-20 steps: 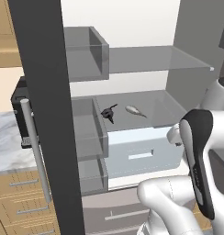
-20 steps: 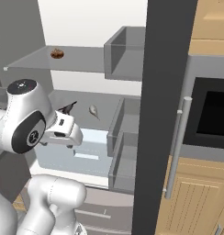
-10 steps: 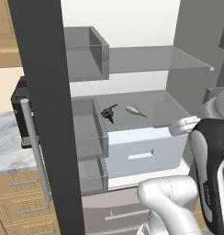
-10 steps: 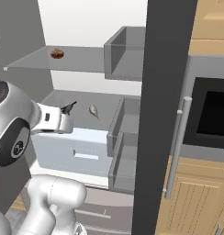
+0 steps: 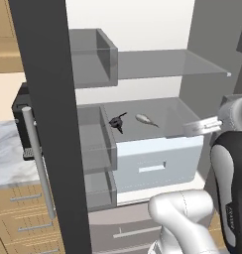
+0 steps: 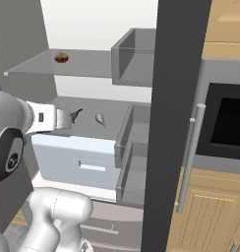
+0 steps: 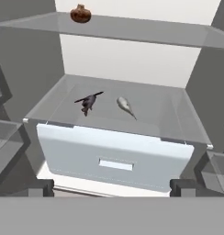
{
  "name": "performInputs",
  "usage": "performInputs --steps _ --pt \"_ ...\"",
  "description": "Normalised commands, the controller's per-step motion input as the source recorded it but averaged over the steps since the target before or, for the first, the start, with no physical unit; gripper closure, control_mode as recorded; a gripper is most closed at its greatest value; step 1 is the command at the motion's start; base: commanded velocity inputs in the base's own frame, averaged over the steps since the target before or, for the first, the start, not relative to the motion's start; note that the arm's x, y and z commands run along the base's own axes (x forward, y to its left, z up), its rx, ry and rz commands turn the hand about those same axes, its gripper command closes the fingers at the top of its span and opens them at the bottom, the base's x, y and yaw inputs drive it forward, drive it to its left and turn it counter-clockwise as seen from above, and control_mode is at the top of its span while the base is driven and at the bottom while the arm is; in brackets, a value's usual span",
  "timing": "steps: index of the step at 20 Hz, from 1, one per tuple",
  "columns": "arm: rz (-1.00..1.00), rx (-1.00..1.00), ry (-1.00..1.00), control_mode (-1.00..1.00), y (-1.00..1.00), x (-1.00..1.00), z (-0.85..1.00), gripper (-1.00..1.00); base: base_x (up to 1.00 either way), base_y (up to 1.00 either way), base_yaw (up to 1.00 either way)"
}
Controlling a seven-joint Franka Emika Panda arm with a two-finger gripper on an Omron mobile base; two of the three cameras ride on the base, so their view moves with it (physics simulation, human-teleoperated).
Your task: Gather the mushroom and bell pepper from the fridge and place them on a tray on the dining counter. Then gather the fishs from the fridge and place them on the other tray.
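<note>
The fridge (image 5: pixel 48 124) stands open, its dark door edge on, so the glass shelves inside are exposed to the arm. On the middle shelf, above the pale drawer (image 7: pixel 114 158), lie the two fish side by side: a dark one (image 7: pixel 88 101) to the left with fins spread, and a lighter silvery one (image 7: pixel 125 106) just to its right, apart from it and not touching. Both rest flat toward the near half of the shelf, which should keep them within reach from the front. On the upper shelf, far back on the left, sits a small brown rounded thing (image 7: pixel 80 13), probably the mushroom; no red pepper can be made out. The gripper (image 7: pixel 111 187) hangs in front of the drawer, well short of the shelf, its jaws spread wide and empty, the two dark fingertips (image 7: pixel 39 186) far apart. That stance looks like an approach: open jaws squared to the shelf, ready to go in for whichever item comes next.
</note>
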Motion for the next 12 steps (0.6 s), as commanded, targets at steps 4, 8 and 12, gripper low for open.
performInputs --steps 4,8,12 --pt "0.02 0.01 -0.03 -1.00 0.17 0.00 0.28 -1.00 0.00 0.00 0.00" --pt "0.01 0.01 -0.02 -1.00 0.13 0.02 0.38 -1.00 0.00 0.00 0.00" --pt "0.00 0.03 0.00 -1.00 0.04 0.03 0.37 -1.00 0.00 0.00 0.00"
